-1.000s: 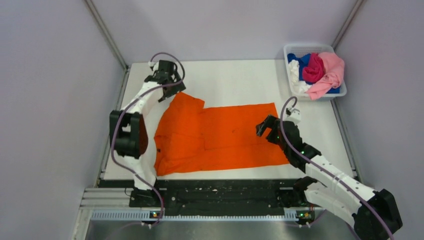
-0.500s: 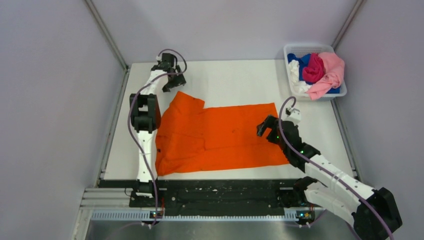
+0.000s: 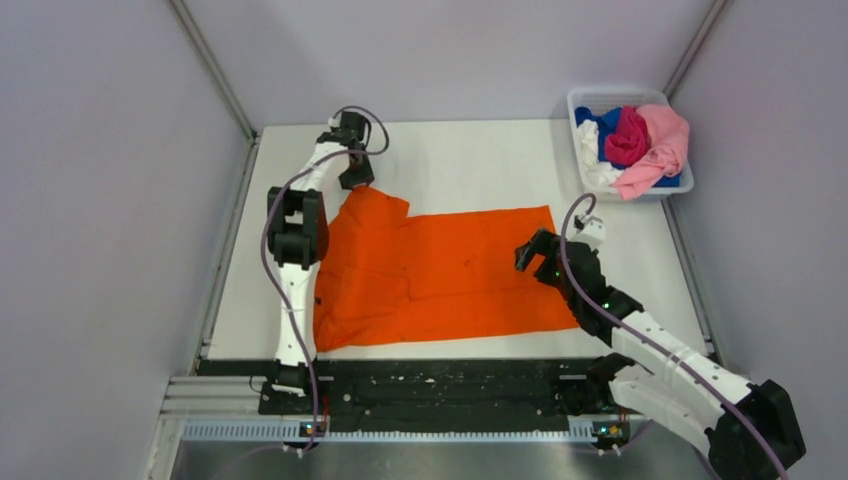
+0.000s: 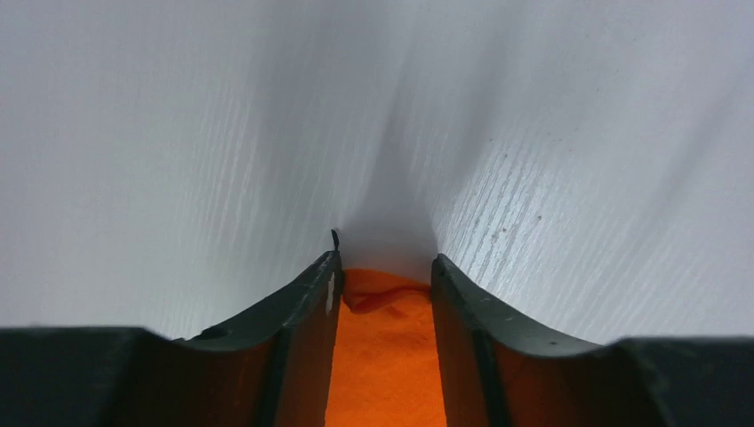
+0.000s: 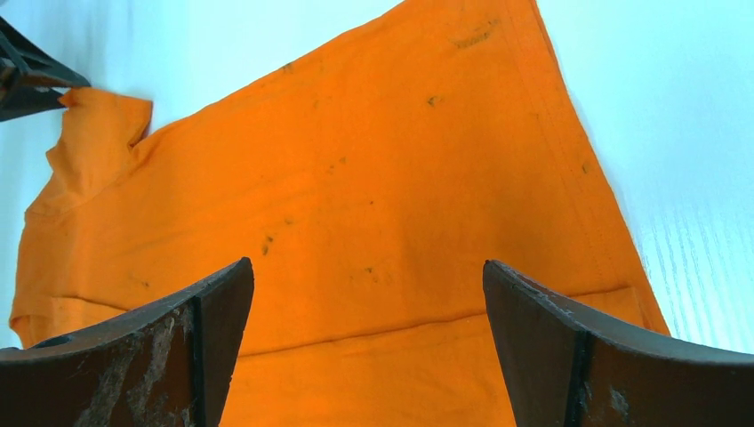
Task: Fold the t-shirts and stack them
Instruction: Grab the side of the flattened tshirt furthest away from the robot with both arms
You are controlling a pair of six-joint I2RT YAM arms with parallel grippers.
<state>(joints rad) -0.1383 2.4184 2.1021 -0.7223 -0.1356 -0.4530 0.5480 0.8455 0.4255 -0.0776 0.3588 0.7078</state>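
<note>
Two grippers: left gripper [image 3: 356,177] low over the table's far left, right gripper [image 3: 527,256] nearer the right side.
Left gripper state: black fingers [image 4: 302,302] part-way apart, astride a cloth corner; cannot tell whether they pinch it.
Right gripper state: jaws wide apart, holding nothing.
Bright orange cloth t-shirt [image 3: 440,275]: spread flat on the white table [image 3: 470,160], sleeve corner between the left fingers, opposite end beneath and ahead of the right gripper.
Pink, magenta, blue and white t-shirts [image 3: 640,140]: heaped in the white plastic bin [image 3: 600,93], beyond the right gripper, well apart.
</note>
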